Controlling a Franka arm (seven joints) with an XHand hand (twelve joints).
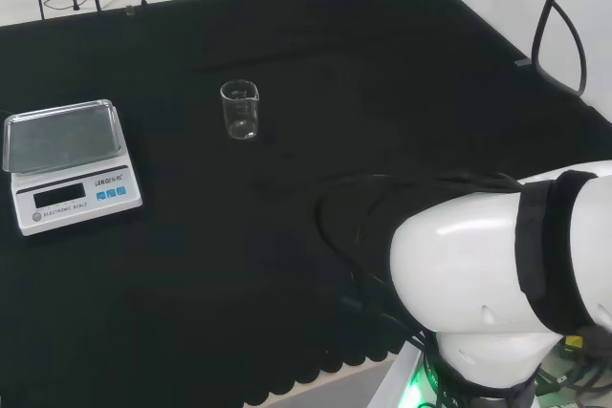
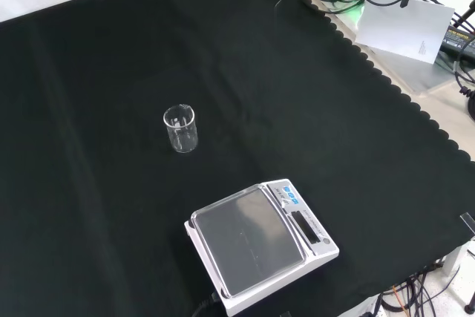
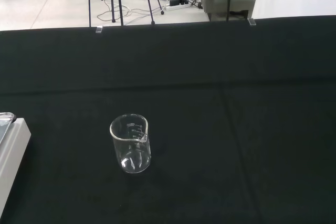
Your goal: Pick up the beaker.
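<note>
A small clear glass beaker (image 1: pixel 239 109) stands upright on the black cloth, left of the middle in the head view. In the front view the beaker (image 2: pixel 181 128) stands alone left of centre, above the scale. The wrist view looks at the beaker (image 3: pixel 130 143) from a distance, with printed marks on its wall and nothing plainly inside.
A white digital scale (image 1: pixel 69 163) with a steel pan sits at the left in the head view, and the scale (image 2: pixel 260 242) lies low in the front view. The arm's white link (image 1: pixel 497 274) fills the lower right of the head view. Cables and a paper sheet (image 2: pixel 404 26) lie beyond the cloth's scalloped edge.
</note>
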